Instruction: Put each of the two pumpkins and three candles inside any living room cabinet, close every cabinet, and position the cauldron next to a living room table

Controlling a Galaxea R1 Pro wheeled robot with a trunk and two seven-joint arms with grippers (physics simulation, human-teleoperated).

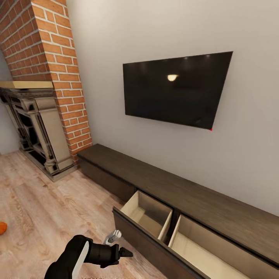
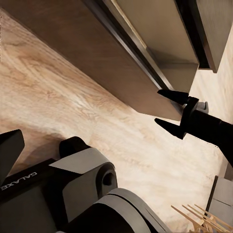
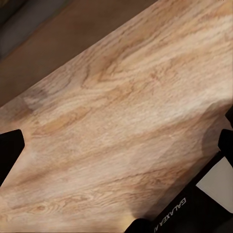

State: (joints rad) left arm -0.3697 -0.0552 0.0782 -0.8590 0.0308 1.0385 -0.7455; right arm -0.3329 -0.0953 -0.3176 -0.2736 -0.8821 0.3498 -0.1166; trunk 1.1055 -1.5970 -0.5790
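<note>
The long dark-brown cabinet (image 1: pixel 162 182) runs along the wall under a television. One wide drawer (image 1: pixel 149 211) is pulled out, and its two pale compartments hold nothing that I can see. My right gripper (image 1: pixel 128 252) hovers low over the floor just in front of the drawer front (image 2: pixel 92 48), open and holding nothing; the left wrist view catches it from the side (image 2: pixel 158 106). An orange sliver at the frame's left edge looks like a pumpkin (image 1: pixel 2 228) on the floor. One finger (image 2: pixel 9 150) of my left gripper sits at the picture's edge, spread wide. Candles, cauldron and table are out of view.
A brick chimney (image 1: pixel 50 50) with a dark fireplace surround (image 1: pixel 38 131) stands at the cabinet's left end. Wooden floor (image 1: pixel 46 209) stretches in front of the cabinet. The black television (image 1: pixel 174 91) hangs above it.
</note>
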